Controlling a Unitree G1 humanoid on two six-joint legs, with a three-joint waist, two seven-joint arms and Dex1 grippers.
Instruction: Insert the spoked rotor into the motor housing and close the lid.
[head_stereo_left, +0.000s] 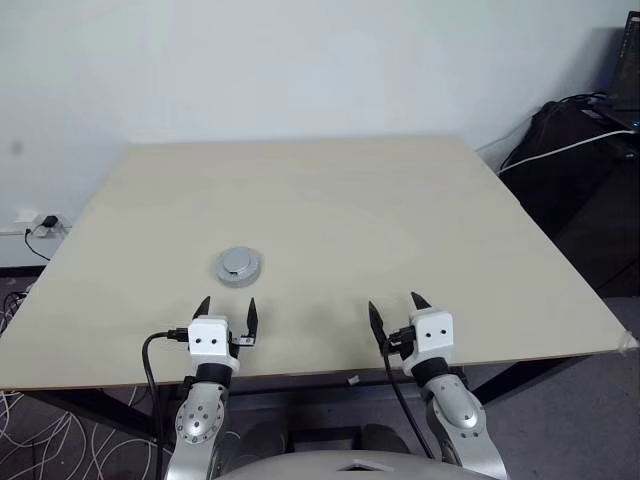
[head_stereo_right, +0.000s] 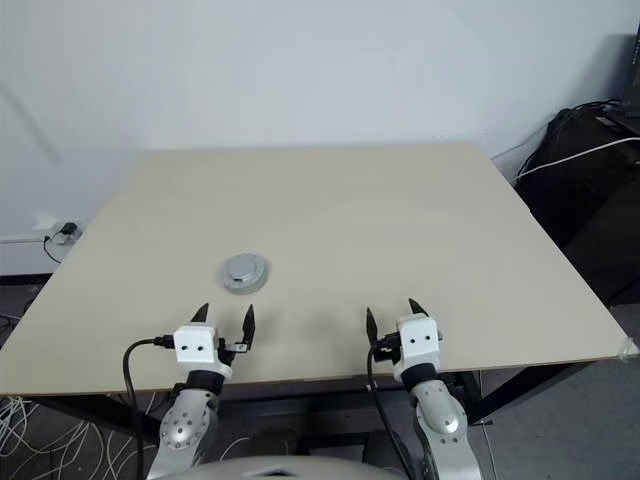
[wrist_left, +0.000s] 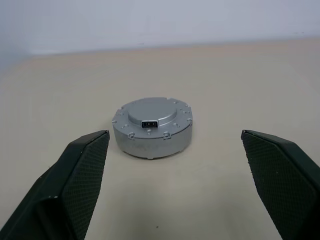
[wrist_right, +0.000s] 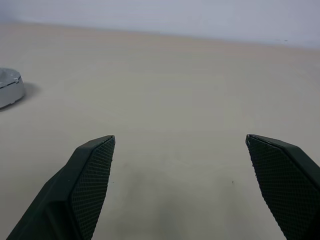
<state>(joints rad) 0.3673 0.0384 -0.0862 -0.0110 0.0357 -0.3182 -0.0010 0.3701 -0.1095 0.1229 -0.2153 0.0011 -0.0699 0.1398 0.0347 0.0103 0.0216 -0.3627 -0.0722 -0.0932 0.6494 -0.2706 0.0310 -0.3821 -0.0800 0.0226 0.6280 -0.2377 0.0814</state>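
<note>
Lid (wrist_left: 152, 117) seated atop motor housing (wrist_left: 150, 140), connector visible close-up; left tool (head_stereo_left: 227, 312), right tool (head_stereo_left: 397, 308) both spread apart, empty.

Lid (wrist_left: 152, 116) seated on motor housing (wrist_left: 151, 140); interior hidden, spoked rotor unverifiable. Housing cut off at right wrist view edge. Small dark connector socket on lid top visible, any marking unreadable.

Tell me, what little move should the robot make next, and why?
Probably none beyond resting. The lid already sits closed on the motor housing, one silver puck on the table. The left tool and right tool are both open, holding nothing and clear of the puck, so the job looks done.
</note>
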